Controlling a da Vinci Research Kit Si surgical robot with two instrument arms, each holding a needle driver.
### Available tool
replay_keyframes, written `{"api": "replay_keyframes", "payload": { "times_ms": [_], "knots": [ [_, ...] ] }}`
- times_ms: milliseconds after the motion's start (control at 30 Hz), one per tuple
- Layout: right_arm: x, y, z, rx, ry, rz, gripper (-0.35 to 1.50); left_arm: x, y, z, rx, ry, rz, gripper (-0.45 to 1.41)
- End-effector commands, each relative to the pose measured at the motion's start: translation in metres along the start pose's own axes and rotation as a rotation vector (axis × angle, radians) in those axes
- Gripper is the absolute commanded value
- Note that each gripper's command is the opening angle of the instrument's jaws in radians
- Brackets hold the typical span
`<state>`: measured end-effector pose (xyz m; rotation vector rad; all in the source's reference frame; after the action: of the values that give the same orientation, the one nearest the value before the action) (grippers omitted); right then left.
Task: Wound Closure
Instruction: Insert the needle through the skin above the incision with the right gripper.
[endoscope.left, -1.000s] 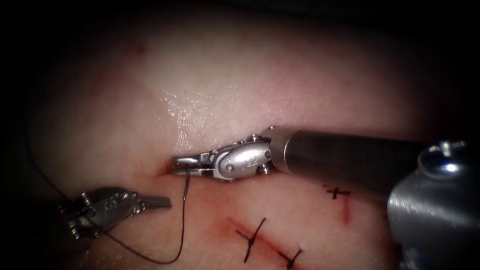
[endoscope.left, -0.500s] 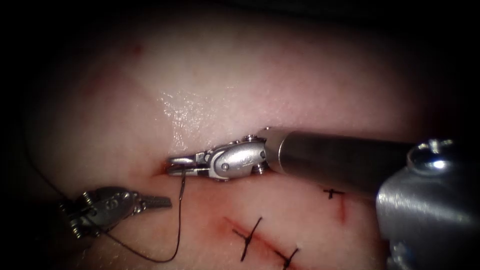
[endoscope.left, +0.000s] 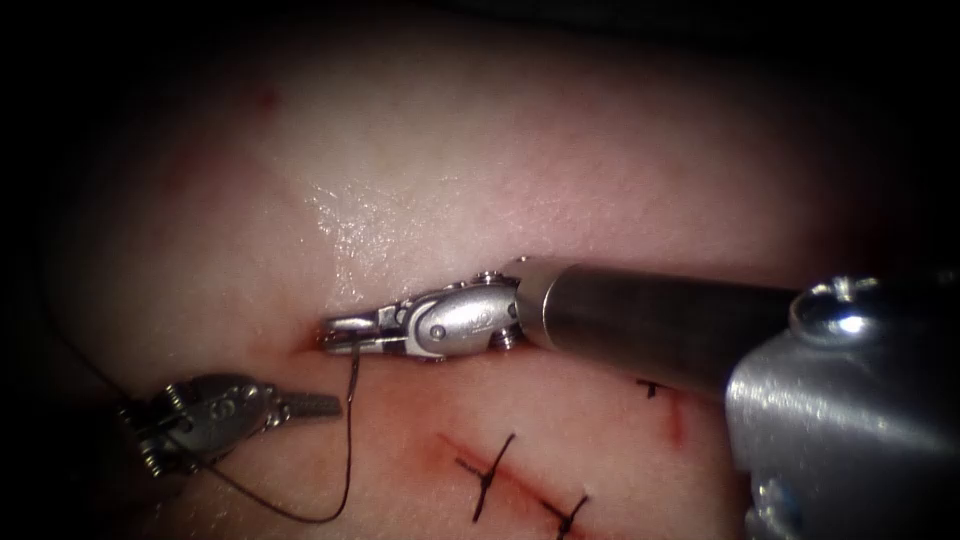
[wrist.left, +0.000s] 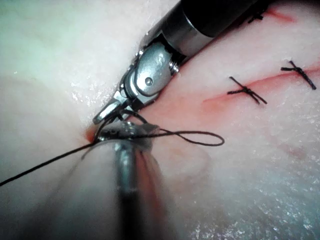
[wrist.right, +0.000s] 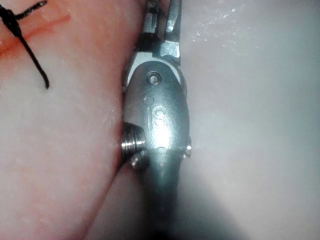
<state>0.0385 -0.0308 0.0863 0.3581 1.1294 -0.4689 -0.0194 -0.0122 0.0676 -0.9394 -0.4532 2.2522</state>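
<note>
**A:** Endoscope view first. Which step is this?

**B:** A stitch at the open left end of the cut (endoscope.left: 455, 447), I'd judge. Two stitches (endoscope.left: 490, 470) already cross it further right. The right claw (endoscope.left: 335, 332) lies on the tissue (endoscope.left: 450, 180) at that end, nearly closed, the thread (endoscope.left: 350, 430) looped round its jaws. The thread hangs down, then sweeps left past the left claw (endoscope.left: 310, 405), which sits left of the cut, closed and apparently empty.

**A:** And the needle?

**B:** I can't make it out, nor whether it's in the tissue. Any next move calls for finding it and keeping that slack from snagging.

**A:** Left wrist view?

**B:** The right claw's tips (wrist.left: 106, 114) press against the tissue, and a thread loop (wrist.left: 200, 141) lies beside them.

**A:** Right wrist view?

**B:** The right claw (wrist.right: 162, 15) shows only a narrow gap, resting on the tissue.
</note>
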Motion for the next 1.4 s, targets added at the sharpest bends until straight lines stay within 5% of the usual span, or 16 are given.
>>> {"api": "replay_keyframes", "payload": {
  "times_ms": [33, 600, 967, 1200, 1333, 1367, 1400],
  "knots": [
    [-0.0003, 0.0002, 0.0014, 0.007, 0.002, 0.007, -0.35, 0.0001, -0.0003, 0.0007, -0.001, -0.001, 0.001, -0.45],
    [-0.0003, 0.0003, 0.004, 0.155, -0.026, 0.063, -0.35, -0.0011, -0.0005, -0.0016, -0.018, -0.025, -0.003, -0.45],
    [0.0007, -0.0002, 0.0056, 0.263, -0.021, 0.088, -0.35, -0.0015, -0.0009, -0.0003, -0.01, -0.041, -0.002, -0.45],
    [0.0012, 0.0008, 0.0047, 0.182, -0.019, 0.135, -0.35, -0.0017, -0.0011, 0.0002, -0.014, -0.047, -0.004, -0.45],
    [0.0025, 0.002, 0.0024, 0.058, 0.092, 0.165, -0.35, -0.0021, -0.0013, 0.0005, -0.013, -0.064, -0.009, -0.45],
    [0.0028, 0.0022, 0.002, 0.031, 0.099, 0.185, -0.2, -0.0021, -0.0013, 0.0005, -0.013, -0.067, -0.008, -0.45],
    [0.0032, 0.0024, 0.0015, 0.001, 0.106, 0.199, 0.27, -0.0022, -0.0012, 0.0005, -0.013, -0.073, -0.007, -0.45]
  ]
}}
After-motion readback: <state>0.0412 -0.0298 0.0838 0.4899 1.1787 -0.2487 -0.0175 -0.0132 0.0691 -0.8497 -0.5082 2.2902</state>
